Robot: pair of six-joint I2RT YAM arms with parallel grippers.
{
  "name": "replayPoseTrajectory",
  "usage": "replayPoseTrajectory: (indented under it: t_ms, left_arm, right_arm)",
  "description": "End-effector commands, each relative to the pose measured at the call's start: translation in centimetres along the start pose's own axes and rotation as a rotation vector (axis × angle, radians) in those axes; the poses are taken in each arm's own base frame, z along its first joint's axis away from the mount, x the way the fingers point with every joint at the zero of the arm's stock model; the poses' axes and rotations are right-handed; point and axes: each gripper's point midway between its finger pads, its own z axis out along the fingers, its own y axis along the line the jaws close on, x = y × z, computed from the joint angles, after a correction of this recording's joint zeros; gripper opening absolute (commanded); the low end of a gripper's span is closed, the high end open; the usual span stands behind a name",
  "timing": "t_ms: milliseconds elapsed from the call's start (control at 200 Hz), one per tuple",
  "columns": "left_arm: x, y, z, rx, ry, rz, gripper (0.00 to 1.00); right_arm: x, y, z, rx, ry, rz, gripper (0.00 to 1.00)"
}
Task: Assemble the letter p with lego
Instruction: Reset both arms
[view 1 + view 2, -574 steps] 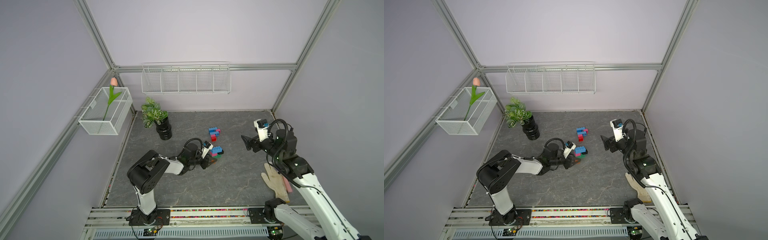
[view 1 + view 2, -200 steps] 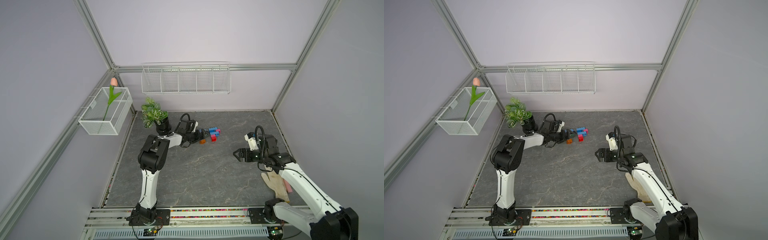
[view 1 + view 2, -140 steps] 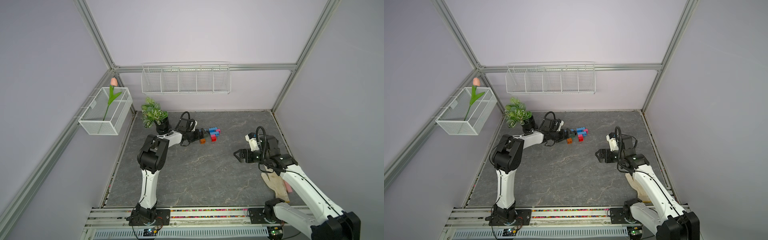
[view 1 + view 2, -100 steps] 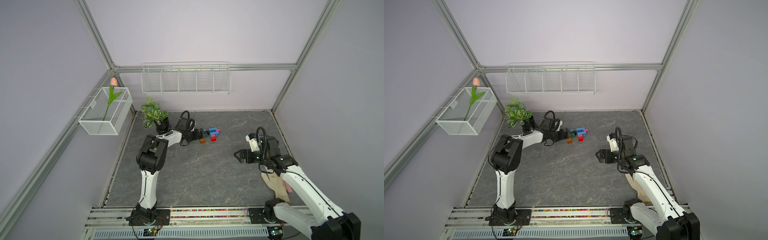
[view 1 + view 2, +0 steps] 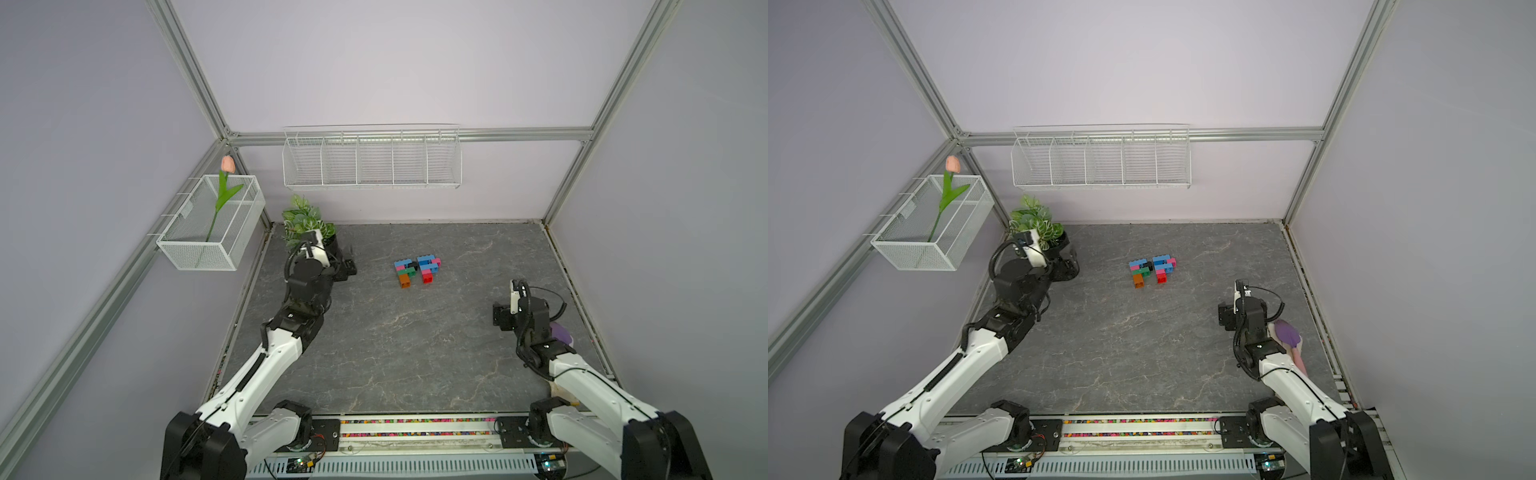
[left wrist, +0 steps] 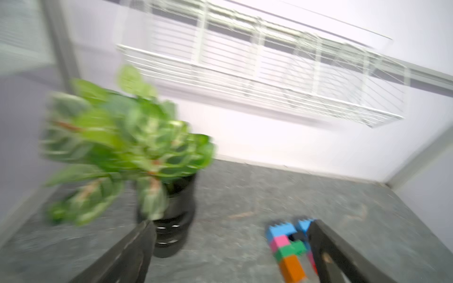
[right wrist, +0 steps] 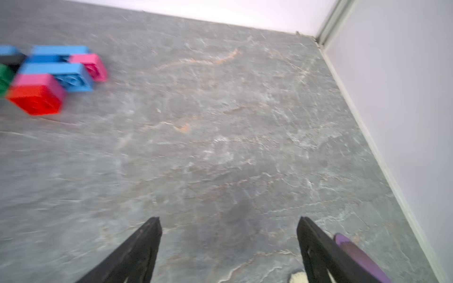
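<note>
The lego (image 5: 417, 270) lies on the grey floor toward the back, in both top views (image 5: 1152, 270). It forms two touching groups: light blue, pink, black, green and orange on the left, and blue, pink and red on the right. My left gripper (image 5: 348, 269) hangs open and empty beside the plant pot, well left of the bricks. In the blurred left wrist view, the lego (image 6: 288, 245) shows beside one finger of that gripper (image 6: 230, 227). My right gripper (image 5: 500, 318) is open and empty at the right. Its wrist view has bare floor between its fingers (image 7: 228, 220) and the lego (image 7: 49, 76) far off.
A potted plant (image 5: 307, 226) stands in the back left corner, right by my left gripper. A wire shelf (image 5: 372, 160) hangs on the back wall, and a wire basket with a tulip (image 5: 212, 224) on the left wall. A purple-topped object (image 5: 1287, 332) lies beside my right wrist.
My left gripper has pulled back leftward from the bricks to the plant pot, leaving them on the floor. My right gripper has moved lower.
</note>
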Motion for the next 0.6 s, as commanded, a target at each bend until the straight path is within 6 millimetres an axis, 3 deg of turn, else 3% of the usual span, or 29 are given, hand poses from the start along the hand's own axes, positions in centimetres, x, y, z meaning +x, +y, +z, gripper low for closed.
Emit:
replayPoseTrajectory:
  t_ms: [0, 145, 190, 295, 395, 500, 595]
  left_arm:
    - [6.4, 8.1, -0.6, -0.276, 0.068, 0.091, 1.00]
    - [11.0, 13.4, -1.8, -0.369, 0.035, 0.085, 1.00]
    - [11.1, 14.4, -1.9, -0.386, -0.005, 0.065, 1.00]
    - [10.9, 14.2, -1.0, -0.360, -0.010, 0.116, 1.00]
    - [12.6, 15.0, 1.1, -0.364, 0.018, 0.128, 1.00]
    - [14.1, 13.8, 4.3, -0.272, 0.104, 0.189, 1.00]
    - [14.3, 13.9, 4.4, -0.261, 0.151, 0.173, 1.00]
  right_arm:
    - [-3.7, -2.7, 0.2, 0.170, -0.273, -0.013, 0.90]
    - [-4.4, -1.2, -0.1, 0.079, -0.390, 0.003, 0.90]
    - [-4.6, -0.2, 0.1, 0.025, -0.412, -0.023, 0.90]
    - [-4.0, 0.3, 2.1, 0.030, -0.389, -0.034, 0.89]
    - [-3.3, -2.1, 4.2, 0.072, -0.370, 0.050, 0.89]
    - [-3.4, -0.6, 6.5, -0.078, -0.209, 0.034, 0.89]
    - [-2.9, -1.8, 7.3, -0.128, -0.158, 0.113, 0.89]
